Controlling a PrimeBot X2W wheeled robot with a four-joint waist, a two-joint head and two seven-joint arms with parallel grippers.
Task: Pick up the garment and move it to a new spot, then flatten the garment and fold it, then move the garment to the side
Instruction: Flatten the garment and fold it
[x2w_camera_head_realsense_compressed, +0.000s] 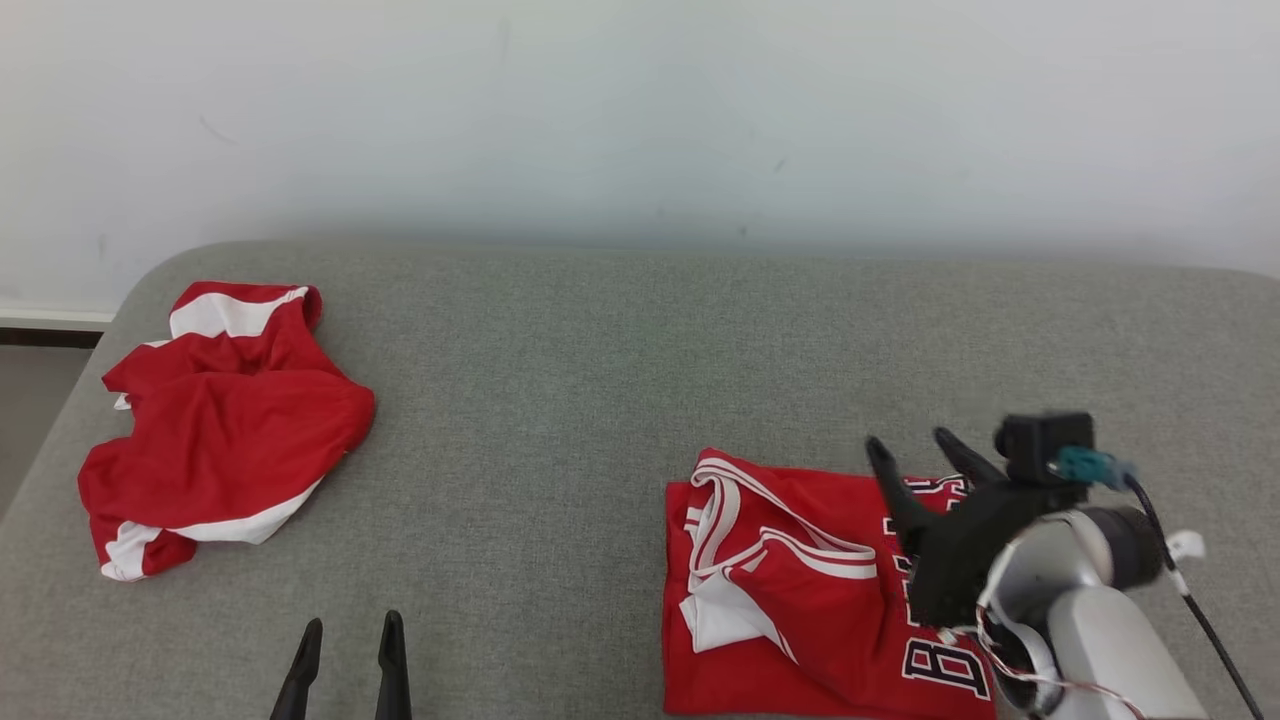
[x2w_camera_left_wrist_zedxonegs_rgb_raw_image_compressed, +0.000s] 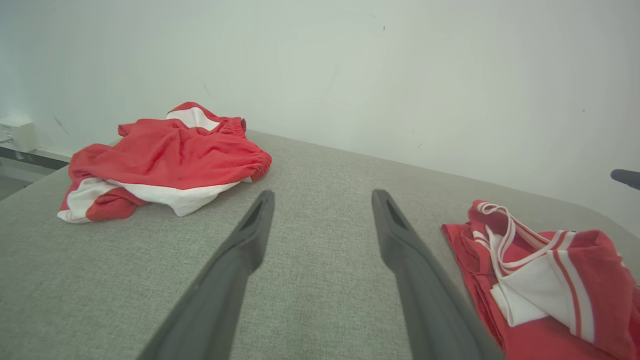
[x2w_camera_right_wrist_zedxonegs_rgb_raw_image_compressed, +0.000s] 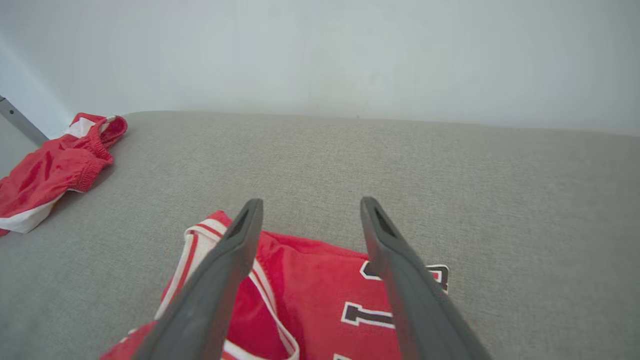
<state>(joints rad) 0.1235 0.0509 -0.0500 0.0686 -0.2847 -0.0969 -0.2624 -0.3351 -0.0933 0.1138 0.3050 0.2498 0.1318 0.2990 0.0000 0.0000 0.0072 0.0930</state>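
My left gripper (x2w_camera_head_realsense_compressed: 352, 622) sits spread at the grey bench's (x2w_camera_head_realsense_compressed: 600, 380) near edge, my right gripper (x2w_camera_head_realsense_compressed: 912, 440) hangs spread and empty over the folded jersey (x2w_camera_head_realsense_compressed: 790, 600) by the near right edge (set aside, I judge), crumpled shorts (x2w_camera_head_realsense_compressed: 230, 420) near the far left corner

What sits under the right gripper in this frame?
The folded red jersey lies beneath the open right gripper, on the grey cushion. The gripper and forearm cover part of its black lettering, and the top fold hides its lower layers.
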